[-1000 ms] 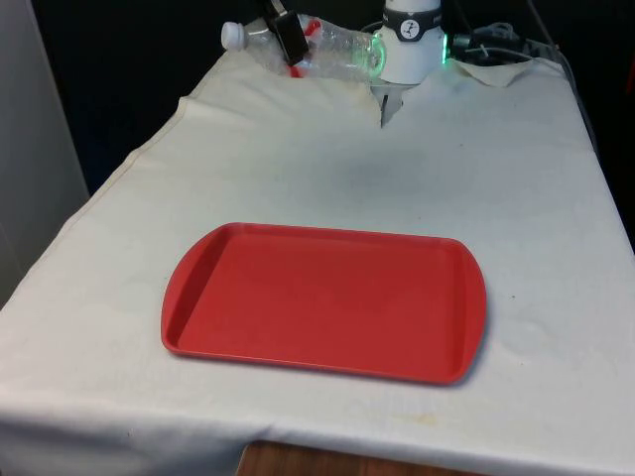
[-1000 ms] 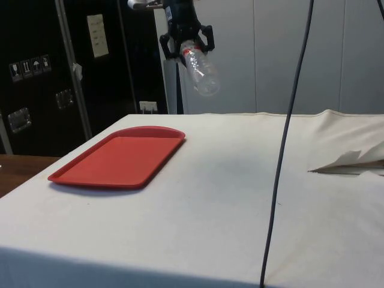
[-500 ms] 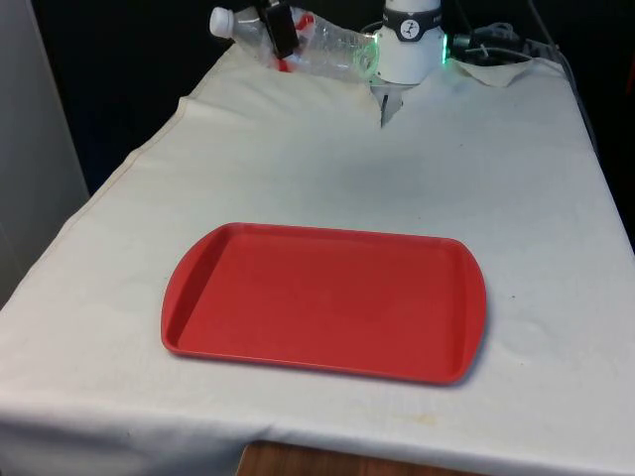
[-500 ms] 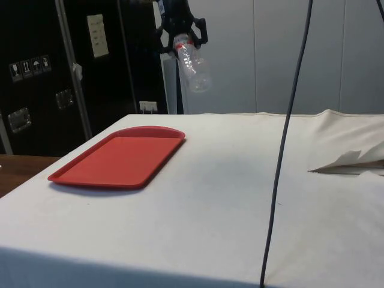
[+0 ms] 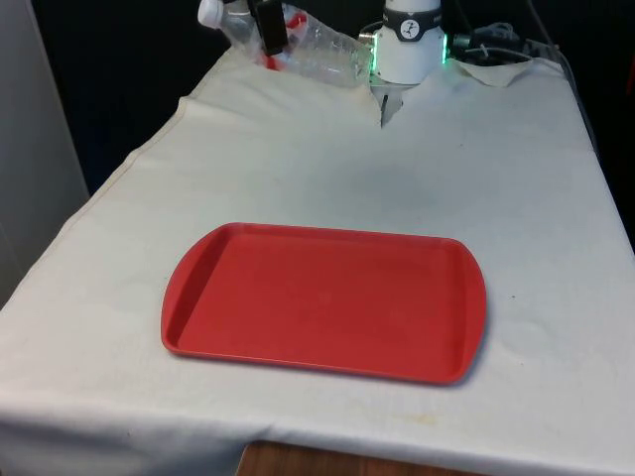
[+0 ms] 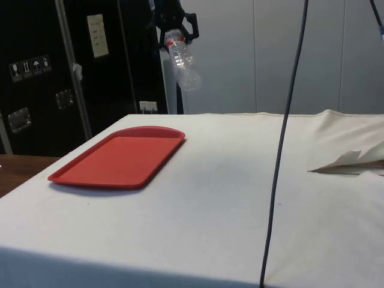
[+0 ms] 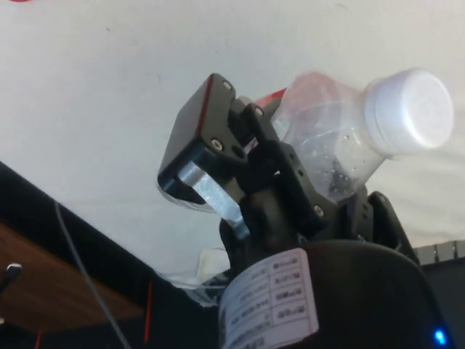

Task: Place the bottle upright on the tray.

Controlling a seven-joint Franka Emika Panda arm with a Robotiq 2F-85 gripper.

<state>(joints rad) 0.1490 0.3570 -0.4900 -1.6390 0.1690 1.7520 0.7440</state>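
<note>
The table [image 5: 298, 169], under its white cloth [image 6: 240, 198], runs from the near edge to the far end. A loose fold of the cloth [image 6: 351, 161] rises off the surface at the far end in the side view, and a thin dark cable [image 6: 287, 144] hangs down in front of that camera.

The red tray [image 5: 324, 300] lies flat on the near half of the table, roughly in the middle across its width, long side facing the front camera. Its raised rim is intact all round and its floor is bare. In the side view the tray [image 6: 120, 157] lies well below and nearer than the held object.

The clear plastic bottle [image 5: 303, 48] is in the air about midway along the table's length, toward the front view's left, well apart from the tray. It is tilted, not upright: the white cap [image 5: 210, 12] is the higher end and points to the front view's left, and the body slopes down to the right. A red label band sits near the neck. In the side view the bottle [image 6: 183, 65] hangs with its base lowest.

The black gripper [image 5: 268, 25] has its fingers [image 7: 211, 145] closed on the bottle's neck end, just behind the cap [image 7: 408, 109].
</note>
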